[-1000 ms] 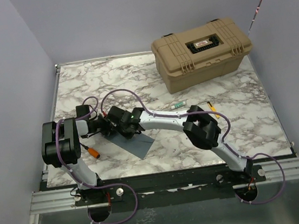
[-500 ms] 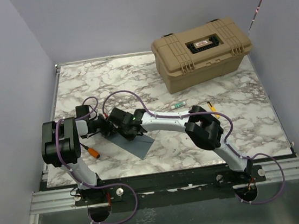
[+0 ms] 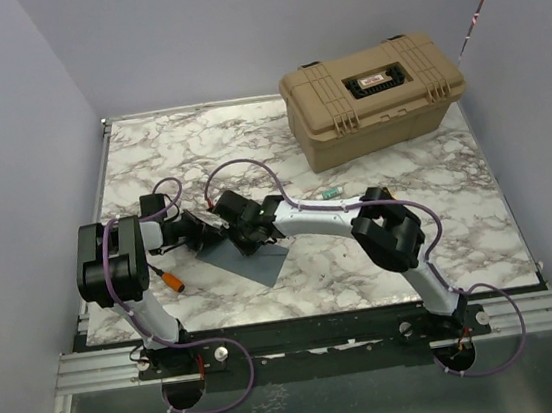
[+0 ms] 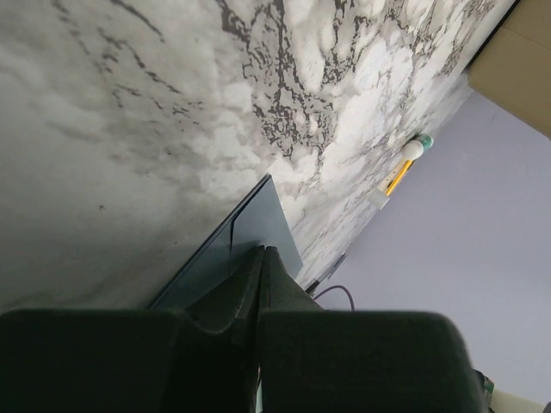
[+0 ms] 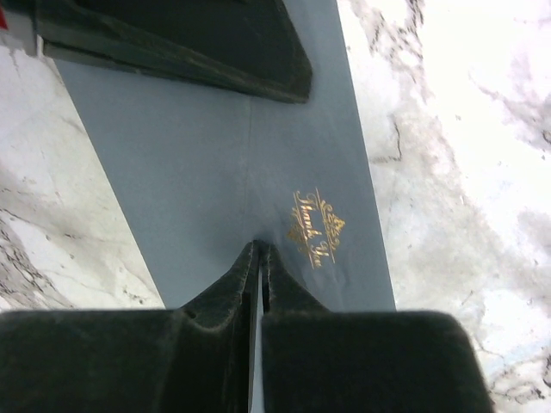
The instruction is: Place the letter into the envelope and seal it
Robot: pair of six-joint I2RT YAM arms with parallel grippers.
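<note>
The grey envelope (image 3: 260, 265) lies flat on the marble table (image 3: 375, 275), near its front edge, and both arms meet over it. The letter is nowhere in view; I judge it is already inside, so the step in hand is the sealing.

The right gripper (image 3: 252, 238) is clenched. Its tips come down on the envelope's face just beside the gold mark (image 5: 317, 228), at the end of a faint crease, and it grasps nothing I can make out. The left gripper (image 3: 206, 233) is clenched too, with its tips at the envelope's far edge. The left wrist view does not show whether it pinches the paper or only pins it.

The next move probably calls for sliding the right gripper's closed tips along the flap with steady downward pressure. The left gripper would need to hold the envelope in place so it does not skid on the smooth table.
</note>
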